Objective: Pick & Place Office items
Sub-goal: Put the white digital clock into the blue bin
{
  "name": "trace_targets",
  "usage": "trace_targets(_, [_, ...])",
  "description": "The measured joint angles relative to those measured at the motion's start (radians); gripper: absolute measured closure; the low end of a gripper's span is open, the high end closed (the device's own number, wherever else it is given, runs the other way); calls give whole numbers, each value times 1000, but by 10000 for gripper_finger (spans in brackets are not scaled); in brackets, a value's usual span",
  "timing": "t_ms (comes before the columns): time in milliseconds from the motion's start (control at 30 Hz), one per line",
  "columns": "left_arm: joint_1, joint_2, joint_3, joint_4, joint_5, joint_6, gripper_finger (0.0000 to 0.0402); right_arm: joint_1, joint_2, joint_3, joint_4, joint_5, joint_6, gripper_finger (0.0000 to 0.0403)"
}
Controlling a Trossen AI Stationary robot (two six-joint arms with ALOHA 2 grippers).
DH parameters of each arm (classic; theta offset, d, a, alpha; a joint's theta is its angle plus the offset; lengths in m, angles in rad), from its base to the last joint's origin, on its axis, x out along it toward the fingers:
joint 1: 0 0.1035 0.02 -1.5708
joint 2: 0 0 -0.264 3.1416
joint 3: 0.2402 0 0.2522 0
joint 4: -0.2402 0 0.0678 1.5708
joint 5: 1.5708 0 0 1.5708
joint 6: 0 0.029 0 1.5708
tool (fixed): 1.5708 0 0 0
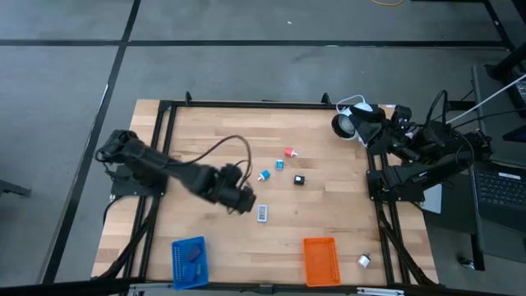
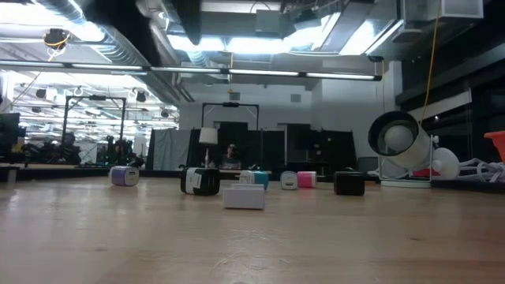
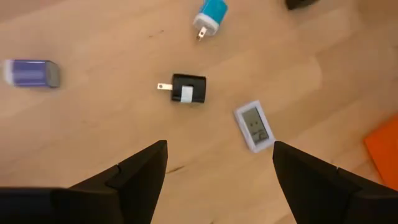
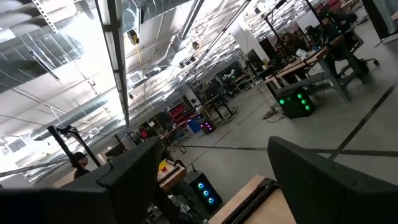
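Nearest the overhead camera, along the counter's (image 1: 205, 140) front edge, sit a blue tray (image 1: 190, 262) at left and an orange tray (image 1: 321, 261) further right, with a small white-and-purple piece (image 1: 364, 261) just beside the orange one. Blue tray holds a couple of dark flat pieces; orange tray looks bare, presumably the drop point for items not yet moved. Left pincer (image 1: 244, 200) hovers mid-counter, fingers spread wide, nothing held. Its wrist view looks down on a white rectangular piece with a small grey screen (image 3: 254, 126) and a black-and-white plug-like chunk (image 3: 187, 89) between the finger lines; either may be the next pick, and the wide spread suits a descent over one of them. A purple chunk (image 3: 31, 73) and a light-blue plug piece (image 3: 211, 15) lie well apart on bare wood. Overhead, moving right: the white rectangle (image 1: 263, 213) just beside the pincer, then light-blue pieces (image 1: 265, 176), a red chunk (image 1: 289, 152), and a black chunk (image 1: 300, 180), loosely scattered, none touching. Right pincer (image 4: 211, 180) waits above the counter's back-right corner near the white round lamp-like device (image 1: 349, 122), fingers apart and empty, pointing out toward the room. Most items not yet in trays.
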Motion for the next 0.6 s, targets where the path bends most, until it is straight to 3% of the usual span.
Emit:
trace_targets(133, [82,80,0,52,142,25,116,0,0,0,-24,-2,-6,101])
trace_targets(300, [98,200,-1,188,251,-38,116,-1,0,0,-87,-47,-18,101])
trace_targets(600, [113,409,179,159,268,-191,116,-4,-21,0,-161,-284,5,101])
